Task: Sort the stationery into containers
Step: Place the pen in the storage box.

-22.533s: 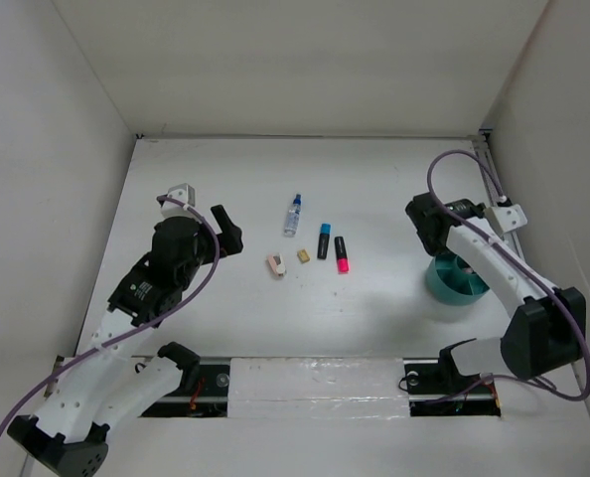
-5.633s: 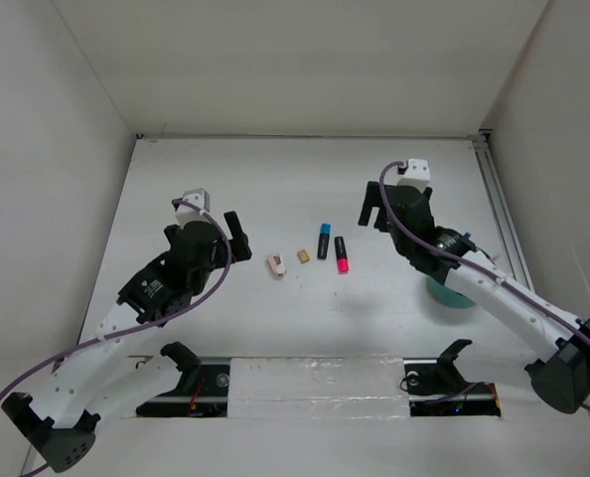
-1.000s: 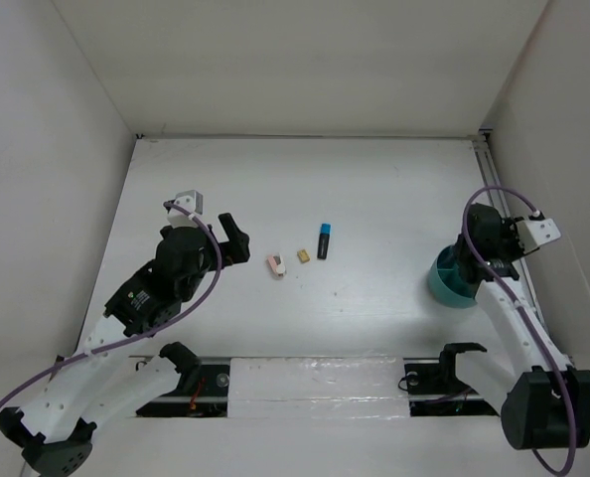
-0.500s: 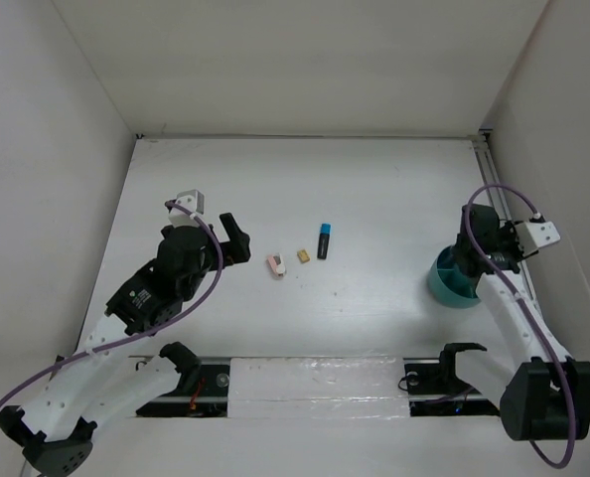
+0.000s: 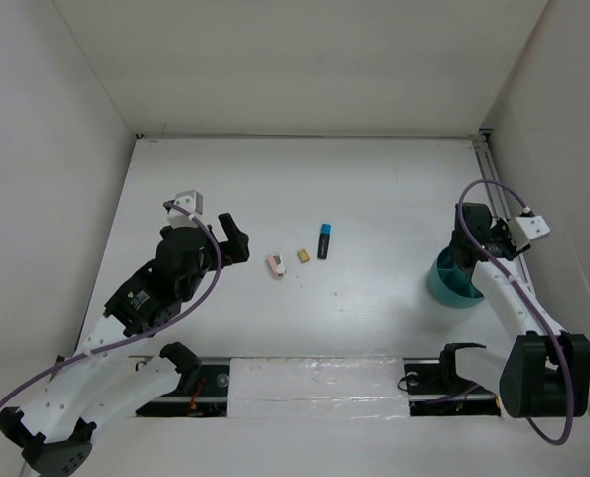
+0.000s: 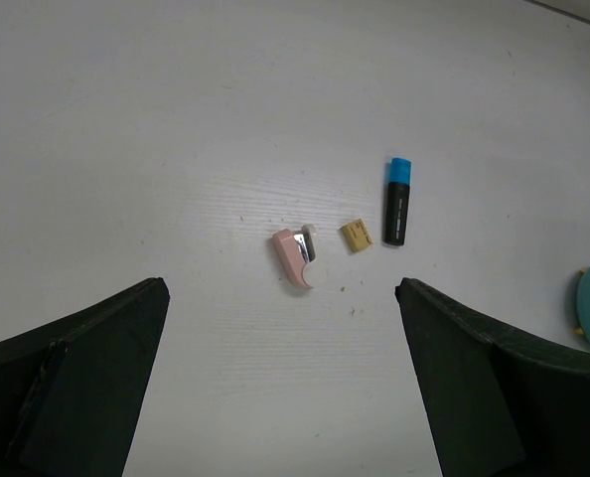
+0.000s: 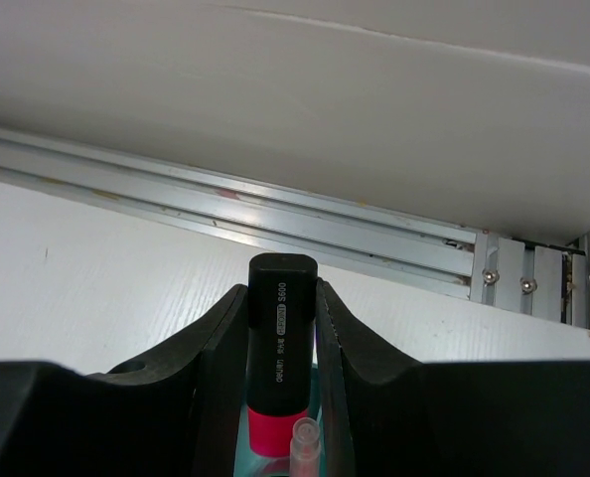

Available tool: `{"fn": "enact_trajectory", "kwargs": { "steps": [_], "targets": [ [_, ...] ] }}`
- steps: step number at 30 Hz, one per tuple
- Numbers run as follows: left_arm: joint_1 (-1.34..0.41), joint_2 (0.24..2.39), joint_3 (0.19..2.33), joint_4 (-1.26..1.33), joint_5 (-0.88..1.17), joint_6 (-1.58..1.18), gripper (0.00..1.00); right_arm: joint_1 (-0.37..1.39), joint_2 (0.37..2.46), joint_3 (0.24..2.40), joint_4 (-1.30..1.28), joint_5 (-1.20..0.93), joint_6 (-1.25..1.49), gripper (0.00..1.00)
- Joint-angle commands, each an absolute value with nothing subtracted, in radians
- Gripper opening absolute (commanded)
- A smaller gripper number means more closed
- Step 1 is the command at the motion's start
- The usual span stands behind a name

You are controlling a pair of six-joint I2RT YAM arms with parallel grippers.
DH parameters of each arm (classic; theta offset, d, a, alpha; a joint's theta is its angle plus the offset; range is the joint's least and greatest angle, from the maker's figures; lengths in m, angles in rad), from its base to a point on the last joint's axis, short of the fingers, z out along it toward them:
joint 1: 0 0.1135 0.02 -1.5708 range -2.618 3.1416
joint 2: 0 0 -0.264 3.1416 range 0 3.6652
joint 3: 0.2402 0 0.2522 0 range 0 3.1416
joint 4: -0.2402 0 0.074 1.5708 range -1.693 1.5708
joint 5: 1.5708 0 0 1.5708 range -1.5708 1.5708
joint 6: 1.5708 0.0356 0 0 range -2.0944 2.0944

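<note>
At about three o'clock from the table's middle, seen from above, sits the teal cup (image 5: 442,287), and we see the right arm bent over it with its wrist above the cup's far rim. Through the right wrist camera, the right gripper (image 7: 280,296) pinches the pink-black highlighter (image 7: 278,358) between its two fingers (image 7: 219,370). The highlighter's black end points to twelve o'clock and its pink end to six, down where a sliver of teal shows. A clear rounded piece (image 7: 305,443) lies just at five o'clock of the pink end; we cannot tell what it is. An aluminium rail (image 7: 275,213) runs across behind. Near the table's middle lies the blue-black highlighter (image 5: 324,240), its blue cap toward twelve o'clock. The tan eraser (image 5: 303,256) sits near it at seven o'clock, and the pinkish block (image 5: 274,264) lies at eight o'clock of that eraser, all three apart from one another. The left gripper (image 5: 235,235) hangs at nine o'clock of these, its fingers spread wide and holding nothing.
</note>
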State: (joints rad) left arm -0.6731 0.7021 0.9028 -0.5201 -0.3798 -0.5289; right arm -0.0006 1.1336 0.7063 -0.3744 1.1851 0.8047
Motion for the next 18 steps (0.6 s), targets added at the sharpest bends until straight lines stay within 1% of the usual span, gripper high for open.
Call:
{"fn": "enact_trajectory", "kwargs": {
  "steps": [1, 2, 4, 9, 12, 14, 16, 17, 18],
  "targets": [
    [-0.678, 0.690, 0.914, -0.499, -0.399, -0.515, 1.00, -0.006, 1.114, 0.755, -0.361, 1.174, 0.795, 0.00],
    [-0.678, 0.690, 0.914, -0.499, -0.399, -0.515, 1.00, -0.006, 1.102, 0.744, -0.347, 1.173, 0.784, 0.00],
    [-0.678, 0.690, 0.914, -0.499, -0.399, -0.515, 1.00, -0.006, 1.092, 0.744, -0.335, 1.164, 0.773, 0.04],
    [-0.678, 0.690, 0.914, -0.499, -0.399, -0.515, 1.00, -0.006, 1.104, 0.735, -0.314, 1.143, 0.749, 0.05],
    [-0.678, 0.690, 0.914, -0.499, -0.399, -0.515, 1.00, -0.006, 1.117, 0.744, -0.314, 1.143, 0.749, 0.10],
    [-0.678, 0.690, 0.914, -0.499, -0.399, -0.515, 1.00, -0.006, 1.117, 0.744, -0.314, 1.134, 0.749, 0.10],
    [-0.678, 0.690, 0.914, -0.499, -0.399, -0.515, 1.00, -0.006, 1.117, 0.744, -0.314, 1.124, 0.739, 0.13],
    [-0.678, 0.690, 0.914, -0.499, -0.399, -0.515, 1.00, -0.006, 1.126, 0.744, -0.305, 1.124, 0.730, 0.16],
    [-0.678, 0.690, 0.914, -0.499, -0.399, -0.515, 1.00, -0.006, 1.126, 0.744, -0.305, 1.115, 0.730, 0.18]
  ]
}}
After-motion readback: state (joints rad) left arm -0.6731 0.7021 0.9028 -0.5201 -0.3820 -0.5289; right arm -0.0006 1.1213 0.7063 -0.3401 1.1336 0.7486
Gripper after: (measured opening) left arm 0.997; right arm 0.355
